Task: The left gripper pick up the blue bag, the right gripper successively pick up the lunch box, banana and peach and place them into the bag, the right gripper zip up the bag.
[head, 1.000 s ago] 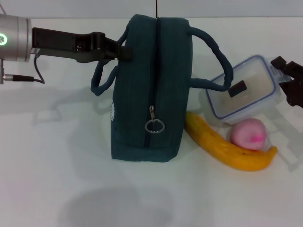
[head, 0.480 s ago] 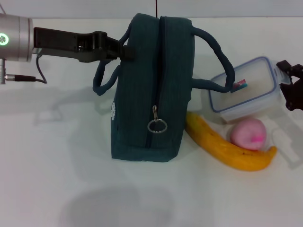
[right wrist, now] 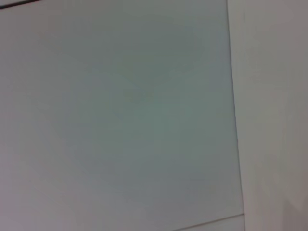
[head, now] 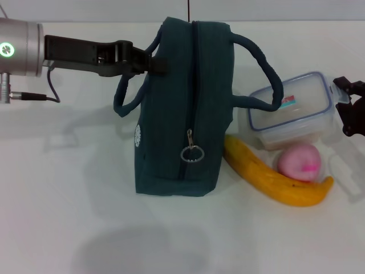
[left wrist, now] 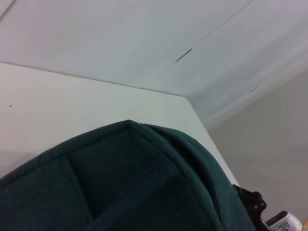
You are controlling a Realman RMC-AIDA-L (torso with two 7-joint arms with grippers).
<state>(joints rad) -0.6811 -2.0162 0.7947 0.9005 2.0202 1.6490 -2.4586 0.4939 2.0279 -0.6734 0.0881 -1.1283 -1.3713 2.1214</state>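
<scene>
The blue bag stands upright in the middle of the head view, and its dark fabric fills the lower left wrist view. Its zip pull hangs near the front end. My left gripper is shut on the bag's upper left side by the handle. The clear lunch box with a blue rim is held tilted right of the bag. In front of it lie the banana and the pink peach. My right gripper is shut on the right end of the lunch box.
The bag's right handle arches over the lunch box's near corner. The white table stretches left and in front of the bag. The right wrist view shows only a plain pale surface.
The lunch box is still tilted, held at its right end. My right gripper drew back to the right. The bag shifted slightly right.
</scene>
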